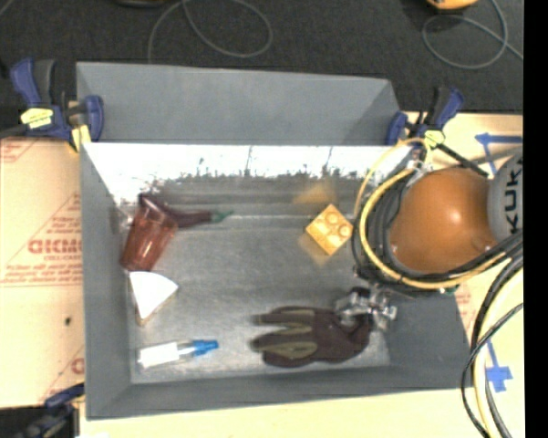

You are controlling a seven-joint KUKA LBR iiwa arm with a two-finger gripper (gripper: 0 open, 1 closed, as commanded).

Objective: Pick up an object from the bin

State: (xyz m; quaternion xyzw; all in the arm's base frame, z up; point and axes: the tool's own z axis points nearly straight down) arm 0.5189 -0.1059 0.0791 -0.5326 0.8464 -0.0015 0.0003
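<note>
Where your tool (pixel 369 308) sits, low in the near-right part of the bin (pixel 237 108) and under the orange cover (pixel 438 222) on the wrist, it's right at the rt end of a dark brown glove (pixel 305 336). You can see small metal parts of it over the glove's edge, apparently touching. You can't tell how far open it is or whether it has hold of anything, since the cover and the looped cables (pixel 369 235) hide most of it from above. The glove lies flat on the bin floor, stretched left-right along the near wall, approx. ctr to right.

Going outward:
- A yellow toy block (pixel 328 231) w/ studs sits just left of the cables, toward the far wall and apart from the glove.
- A white pen w/ blue cap (pixel 176 352) lies along the near wall at the near-left, blue end toward the glove, near it but not touching.
- A white wedge (pixel 150 292) lies further left — just below a red-brown cup (pixel 148 240).
- The cup is tilted at the far-left.
- A dark maroon stick w/ green tip (pixel 196 216) runs from the cup's top toward the right, along the far wall.
</note>
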